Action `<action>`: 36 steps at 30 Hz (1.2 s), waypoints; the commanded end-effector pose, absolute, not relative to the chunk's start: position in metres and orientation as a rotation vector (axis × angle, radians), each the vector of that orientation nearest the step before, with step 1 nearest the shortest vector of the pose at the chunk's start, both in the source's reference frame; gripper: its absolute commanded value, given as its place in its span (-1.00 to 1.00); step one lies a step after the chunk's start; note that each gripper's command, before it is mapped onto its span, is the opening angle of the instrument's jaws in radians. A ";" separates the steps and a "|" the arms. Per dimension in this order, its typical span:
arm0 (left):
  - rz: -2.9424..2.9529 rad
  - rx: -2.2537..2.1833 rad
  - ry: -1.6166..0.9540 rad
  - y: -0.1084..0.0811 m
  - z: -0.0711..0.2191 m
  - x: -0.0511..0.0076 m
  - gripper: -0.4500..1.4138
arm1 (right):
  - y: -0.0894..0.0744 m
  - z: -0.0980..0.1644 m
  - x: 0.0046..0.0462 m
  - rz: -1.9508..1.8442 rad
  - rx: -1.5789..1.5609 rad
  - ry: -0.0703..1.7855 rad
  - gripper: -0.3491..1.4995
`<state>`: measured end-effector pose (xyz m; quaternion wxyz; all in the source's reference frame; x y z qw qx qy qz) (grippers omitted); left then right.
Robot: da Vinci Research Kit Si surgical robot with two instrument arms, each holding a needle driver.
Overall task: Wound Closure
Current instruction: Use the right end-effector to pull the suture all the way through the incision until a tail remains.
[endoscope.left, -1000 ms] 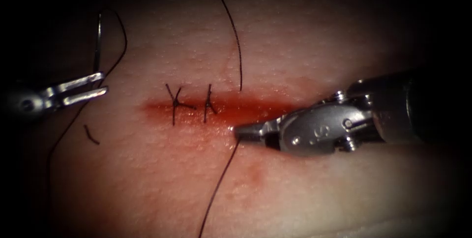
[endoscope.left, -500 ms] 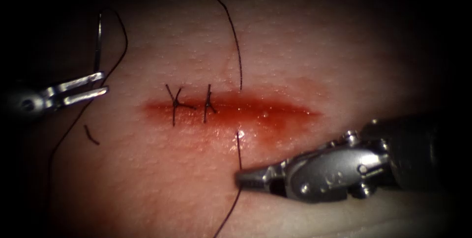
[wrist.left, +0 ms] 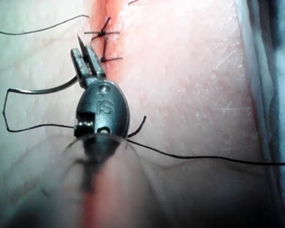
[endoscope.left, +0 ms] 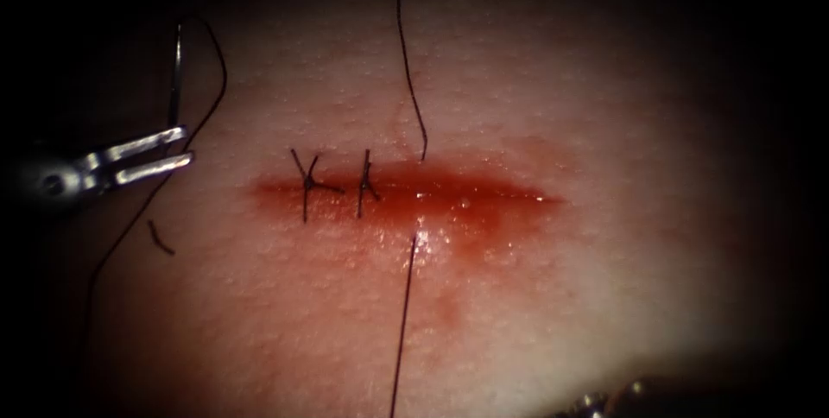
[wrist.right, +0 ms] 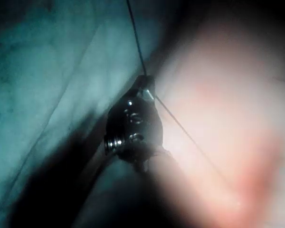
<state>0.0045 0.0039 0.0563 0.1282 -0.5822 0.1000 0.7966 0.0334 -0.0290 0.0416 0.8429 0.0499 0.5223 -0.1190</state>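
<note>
My left gripper hovers over the tissue left of the cut, shut on the curved needle. The needle is out of the tissue and stands up from the jaws. Thread goes in above the cut, comes out below it and runs straight down. My right gripper is shut on this thread, and a bit of the right tool's body sits at the bottom edge.
Two knotted stitches cross the cut's left part. Red fluid fills the cut. A short cut end of thread lies on the tissue below the left tool. More thread trails past the left tool.
My right tool has moved from the cut down to the bottom edge with the thread, which now runs straight below the cut. The left tool and needle have stayed put.
</note>
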 end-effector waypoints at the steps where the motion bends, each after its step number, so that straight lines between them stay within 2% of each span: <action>1: 2.316 -1.696 0.292 0.004 0.057 0.0041 -1.00 | -0.030 0.041 0.0347 -0.261 0.112 1.108 -1.00; 5: 2.316 -1.696 0.292 0.004 0.057 0.0041 -1.00 | -0.031 0.040 0.0354 -0.257 0.121 1.120 -1.00; 6: 2.316 -1.696 0.292 0.004 0.057 0.0041 -1.00 | -0.030 0.040 0.0353 -0.226 0.090 1.127 -0.13; 7: 2.316 -1.696 0.292 0.004 0.057 0.0041 -1.00 | -0.029 0.040 0.0352 -0.213 0.079 1.121 0.25; 9: 2.316 -1.695 0.292 0.004 0.057 0.0041 -1.00 | -0.027 0.041 0.0346 -0.200 0.053 1.115 0.69; 13: 2.316 -1.696 0.292 0.004 0.057 0.0041 -1.00 | -0.023 0.043 0.0329 -0.191 -0.010 1.121 0.80; 21: 2.316 -1.696 0.292 0.004 0.057 0.0041 -1.00 | -0.017 0.050 0.0309 -0.201 -0.059 1.063 0.78; 28: 2.316 -1.696 0.292 0.004 0.057 0.0041 -1.00 | -0.015 0.053 0.0308 -0.204 -0.083 1.038 0.81; 33: 2.316 -1.696 0.292 0.004 0.057 0.0041 -1.00 | -0.014 0.054 0.0310 -0.202 -0.091 1.027 0.63; 36: 2.316 -1.696 0.292 0.004 0.057 0.0041 -1.00 | -0.014 0.055 0.0313 -0.203 -0.090 1.026 0.38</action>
